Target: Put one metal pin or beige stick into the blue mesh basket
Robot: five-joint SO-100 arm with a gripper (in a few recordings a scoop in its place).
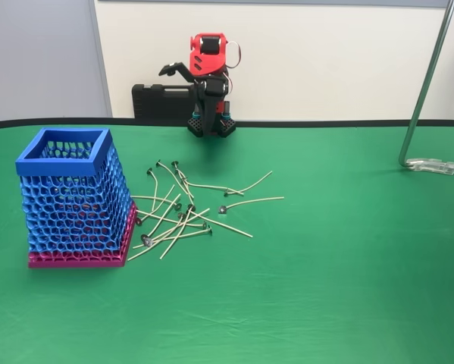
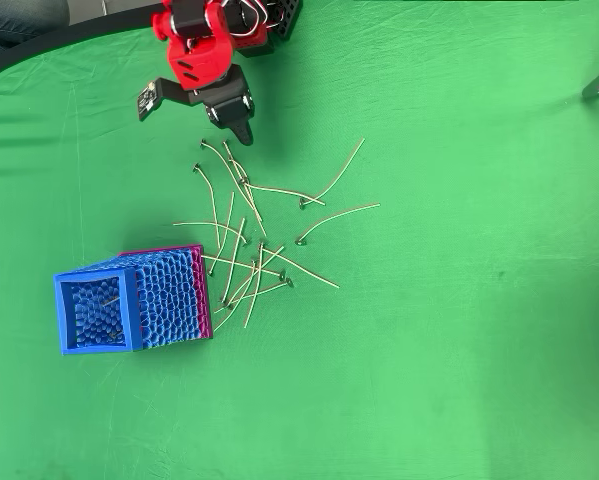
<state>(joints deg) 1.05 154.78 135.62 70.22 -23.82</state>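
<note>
The blue mesh basket [image 1: 56, 168] stands upright on its magenta base at the left of the green table; from overhead its rim [image 2: 61, 312] shows at the left. Several beige sticks with dark metal discs lie scattered just right of it, one stick [image 1: 253, 201] [image 2: 339, 220] a little apart on the right. A pale streak shows inside the basket from above. My red and black arm is folded at the table's back edge. Its gripper [image 1: 170, 70] [image 2: 243, 130] hangs above the far end of the pile, looks shut, and holds nothing.
A black case [image 1: 162, 100] lies behind the table by the arm's base. A metal pole [image 1: 424, 91] with a clamp foot stands at the right rear. Bare green cloth spreads to the right and front of the pile.
</note>
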